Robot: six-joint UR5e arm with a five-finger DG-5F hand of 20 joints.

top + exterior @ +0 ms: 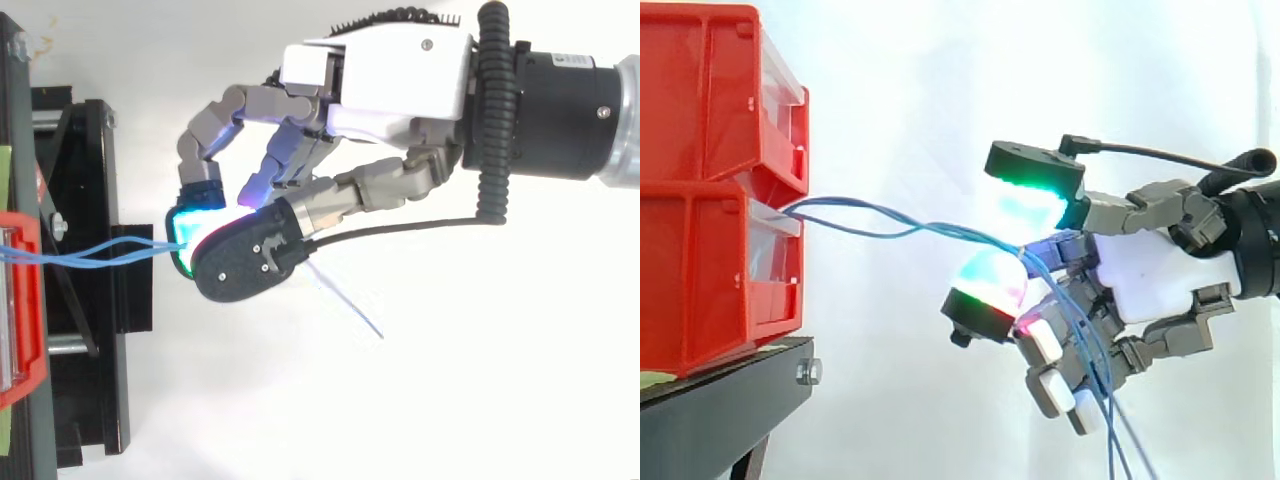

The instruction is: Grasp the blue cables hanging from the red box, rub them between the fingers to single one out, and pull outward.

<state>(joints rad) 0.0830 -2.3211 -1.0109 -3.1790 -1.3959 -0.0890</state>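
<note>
**Cables caught between the glowing pads**

In the side view the blue cables leave the front of the lower red box on the black stand. Their long axis runs 9 to 3 o'clock, sagging slightly, as far as the hand. There the green fingertip above and a cyan-magenta one below close on them. Past the pinch, the strands drop across the curled fingers toward 5 o'clock. From above, the cables lie level from box to pads.
</note>
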